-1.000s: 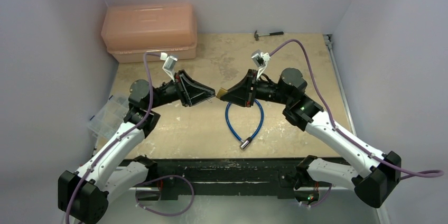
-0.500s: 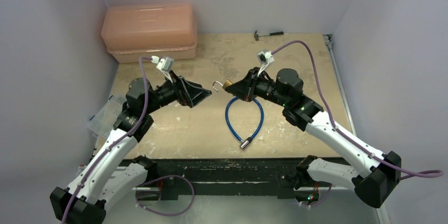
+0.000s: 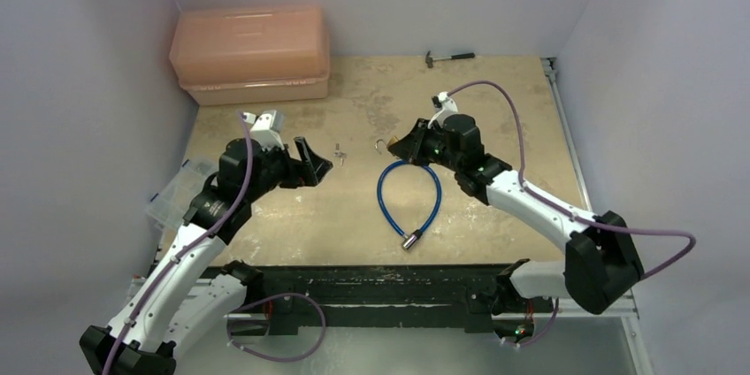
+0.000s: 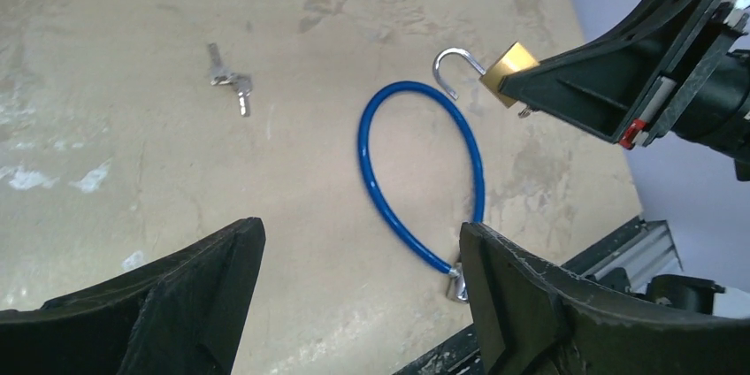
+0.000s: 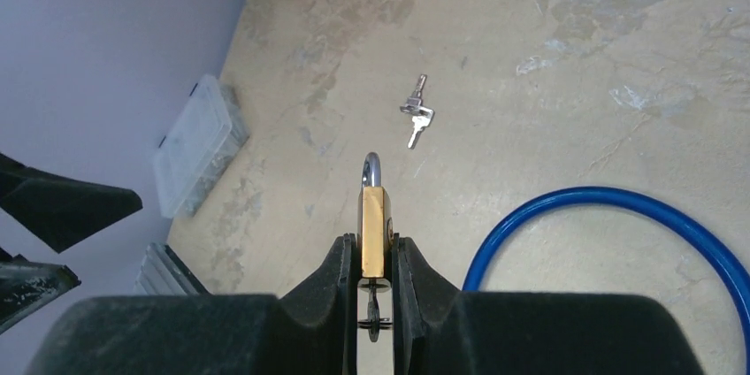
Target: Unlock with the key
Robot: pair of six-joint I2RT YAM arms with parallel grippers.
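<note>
The key (image 3: 340, 153) lies loose on the table as part of a small silvery bunch (image 4: 228, 83), also seen in the right wrist view (image 5: 416, 114), between the two grippers. My left gripper (image 3: 315, 163) is open and empty (image 4: 361, 232), to the left of the bunch. My right gripper (image 3: 400, 149) is shut on the small brass padlock (image 5: 372, 220). The padlock's shackle (image 4: 449, 70) stands swung open, pointing towards the left arm. A small dark metal piece hangs under the padlock between the fingers. The blue cable (image 3: 438, 198) loops on the table below the padlock.
The cable's silver end (image 3: 410, 240) lies near the table's front edge. An orange lidded box (image 3: 252, 52) stands at the back left and a small hammer (image 3: 449, 57) at the back. A clear plastic box (image 3: 177, 194) sits off the left edge.
My left gripper has opened, let go of the padlock's shackle and pulled back left; the key bunch now shows on the table. My right gripper moved back with the padlock, whose shackle has come open.
</note>
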